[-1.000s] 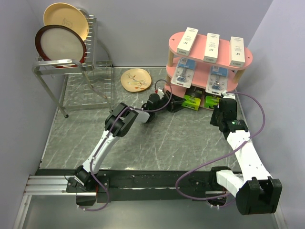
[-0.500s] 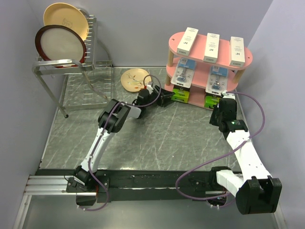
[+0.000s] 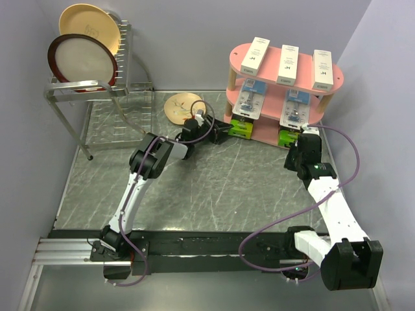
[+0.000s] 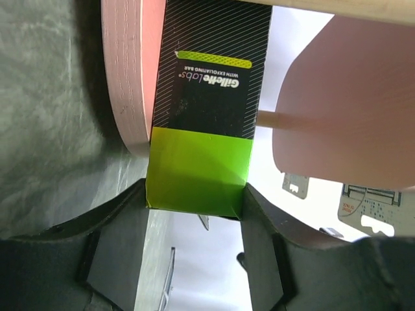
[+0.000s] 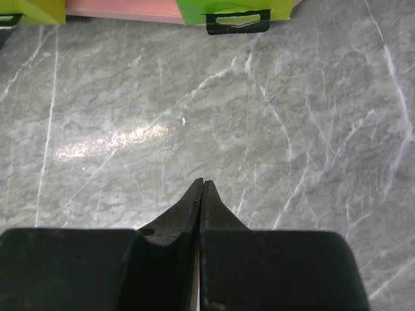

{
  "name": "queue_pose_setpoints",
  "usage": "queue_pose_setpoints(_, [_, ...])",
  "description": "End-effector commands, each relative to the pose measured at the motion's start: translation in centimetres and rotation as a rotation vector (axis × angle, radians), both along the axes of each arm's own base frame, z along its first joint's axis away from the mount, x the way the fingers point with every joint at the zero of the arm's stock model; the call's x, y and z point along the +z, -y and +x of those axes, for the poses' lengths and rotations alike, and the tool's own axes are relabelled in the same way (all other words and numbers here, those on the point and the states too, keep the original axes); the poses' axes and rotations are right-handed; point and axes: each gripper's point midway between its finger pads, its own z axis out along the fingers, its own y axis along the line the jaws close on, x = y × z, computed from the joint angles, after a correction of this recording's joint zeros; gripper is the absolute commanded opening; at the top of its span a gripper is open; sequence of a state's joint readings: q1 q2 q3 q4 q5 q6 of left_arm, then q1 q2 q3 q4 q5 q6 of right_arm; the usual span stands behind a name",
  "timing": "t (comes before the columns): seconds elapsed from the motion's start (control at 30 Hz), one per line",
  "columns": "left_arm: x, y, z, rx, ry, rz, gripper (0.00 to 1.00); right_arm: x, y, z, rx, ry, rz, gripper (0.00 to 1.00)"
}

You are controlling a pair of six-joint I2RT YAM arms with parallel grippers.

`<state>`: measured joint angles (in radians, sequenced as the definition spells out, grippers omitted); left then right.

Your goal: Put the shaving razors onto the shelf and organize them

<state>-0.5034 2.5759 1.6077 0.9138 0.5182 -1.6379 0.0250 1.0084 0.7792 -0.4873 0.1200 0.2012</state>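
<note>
The pink three-tier shelf (image 3: 337, 81) stands at the back right. Three slim white boxes (image 3: 288, 63) lie on its top board. Two blue-white blister cards (image 3: 248, 100) lie on the middle board. My left gripper (image 3: 222, 129) is shut on a black-and-lime box (image 3: 241, 129) at the left end of the bottom board. In the left wrist view the fingers (image 4: 110, 240) clamp the lime end of this box (image 4: 207, 97), which lies against the pink board (image 4: 126, 71). The second lime box (image 3: 287, 137) sits on the bottom board at the right. My right gripper (image 3: 305, 140) is shut and empty just in front of it (image 5: 233, 10).
A metal wire dish rack (image 3: 97, 97) with two plates stands at the back left. A small patterned plate (image 3: 183, 105) lies on the table just left of the shelf. Walls close in on the left, the back and the right.
My left gripper has carried the black-and-lime box leftward and back, from the front middle of the shelf to the left end of the bottom board. The right arm has not moved.
</note>
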Motion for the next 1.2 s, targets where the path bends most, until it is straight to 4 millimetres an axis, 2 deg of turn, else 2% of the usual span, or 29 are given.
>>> queue_pose_setpoints(0.0, [2.3, -2.1, 1.5, 0.024, 0.048, 0.014, 0.53, 0.5, 0.0, 0.8, -0.013, 0.045, 0.019, 0.00])
queue_pose_setpoints(0.03, [2.8, -2.1, 1.6, 0.017, 0.064, 0.011, 0.60, 0.4, -0.1, 0.8, -0.012, 0.044, 0.024, 0.00])
queue_pose_setpoints(0.07, [3.1, -2.2, 1.7, 0.015, 0.094, 0.012, 0.72, 0.4, -0.1, 0.8, -0.011, 0.044, 0.025, 0.00])
queue_pose_setpoints(0.1, [3.7, -2.2, 1.7, 0.012, 0.122, 0.007, 0.79, 0.3, -0.1, 0.8, -0.012, 0.041, 0.026, 0.00])
queue_pose_setpoints(0.13, [4.2, -2.2, 1.7, 0.008, 0.144, 0.000, 0.99, 0.4, -0.2, 0.8, -0.010, 0.044, 0.026, 0.00])
queue_pose_setpoints(0.3, [6.3, -1.9, 0.9, -0.026, 0.226, -0.011, 0.99, 0.4, -0.1, 0.8, -0.015, 0.046, 0.025, 0.00])
queue_pose_setpoints(0.37, [6.2, -2.1, 0.3, -0.026, 0.214, -0.013, 0.99, 0.4, -0.1, 0.8, -0.016, 0.046, 0.027, 0.00])
queue_pose_setpoints(0.4, [7.1, -2.3, 0.0, -0.035, 0.227, -0.016, 1.00, 0.4, -0.1, 0.8, -0.018, 0.050, 0.027, 0.00])
queue_pose_setpoints(0.43, [6.2, -2.5, -0.6, -0.041, 0.204, -0.003, 0.99, 0.4, 0.0, 0.8, -0.019, 0.048, 0.026, 0.00])
queue_pose_setpoints(0.5, [6.6, -2.6, -1.6, -0.061, 0.210, 0.014, 0.99, 0.4, -0.1, 0.8, -0.020, 0.051, 0.027, 0.00])
queue_pose_setpoints(0.53, [5.0, -2.9, -2.3, -0.066, 0.164, 0.043, 1.00, 0.4, -0.1, 0.8, -0.020, 0.051, 0.027, 0.00])
queue_pose_setpoints(0.57, [4.6, -3.1, -2.7, -0.074, 0.163, 0.058, 0.99, 0.4, -0.1, 0.7, -0.021, 0.052, 0.028, 0.00])
queue_pose_setpoints(0.6, [5.1, -3.3, -3.2, -0.079, 0.167, 0.060, 0.99, 0.5, -0.1, 0.7, -0.022, 0.055, 0.029, 0.00])
queue_pose_setpoints(0.67, [3.7, -3.8, -4.8, -0.103, 0.141, 0.090, 0.99, 0.7, -0.2, 0.6, -0.016, 0.062, 0.036, 0.00])
queue_pose_setpoints(0.7, [5.1, -4.0, -5.6, -0.115, 0.166, 0.089, 1.00, 1.1, -0.3, 0.6, -0.002, 0.070, 0.032, 0.00])
queue_pose_setpoints(0.73, [4.0, -4.5, -7.2, -0.139, 0.135, 0.115, 0.99, 1.1, -0.7, 0.3, 0.024, 0.060, 0.039, 0.03])
queue_pose_setpoints(0.77, [3.9, -4.8, -8.0, -0.155, 0.172, 0.154, 0.99, 1.7, -0.8, 0.1, 0.045, 0.073, 0.034, 0.24])
queue_pose_setpoints(0.8, [5.5, -5.1, -8.9, -0.173, 0.218, 0.176, 0.99, 2.2, -0.8, 0.0, 0.065, 0.082, 0.020, 0.36])
queue_pose_setpoints(0.83, [4.9, -5.4, -10.3, -0.218, 0.218, 0.214, 0.99, 2.4, -0.8, -0.5, 0.070, 0.072, 0.014, 0.44])
queue_pose_setpoints(0.87, [3.8, -5.8, -11.3, -0.258, 0.276, 0.303, 1.00, 3.3, -0.6, -0.9, 0.069, 0.097, 0.005, 0.57])
queue_pose_setpoints(0.9, [5.3, -6.2, -12.2, -0.279, 0.343, 0.348, 0.99, 4.1, -0.4, -1.0, 0.076, 0.111, -0.006, 0.62])
queue_pose_setpoints(0.93, [5.3, -6.5, -12.8, -0.304, 0.393, 0.410, 0.99, 4.2, -0.4, -1.7, 0.082, 0.097, -0.009, 0.65])
queue_pose_setpoints(0.97, [3.5, -7.3, -13.8, -0.360, 0.447, 0.554, 0.99, 5.2, -1.1, -2.0, 0.121, 0.125, 0.006, 0.69])
queue_pose_setpoints(1.0, [5.3, -7.7, -14.2, -0.359, 0.528, 0.600, 0.99, 5.8, -1.5, -2.4, 0.159, 0.139, 0.009, 0.73])
queue_pose_setpoints(1.07, [5.8, -9.0, -13.9, -0.351, 0.630, 0.725, 0.99, 6.4, -2.0, -3.4, 0.177, 0.162, 0.031, 0.91])
queue_pose_setpoints(1.1, [6.7, -9.9, -14.5, -0.352, 0.623, 0.768, 0.99, 5.8, -2.3, -3.8, 0.190, 0.150, 0.039, 1.00])
queue_pose_setpoints(1.17, [8.5, -11.0, -14.1, -0.340, 0.687, 0.835, 1.00, 5.9, -1.3, -4.1, 0.133, 0.146, 0.015, 1.00])
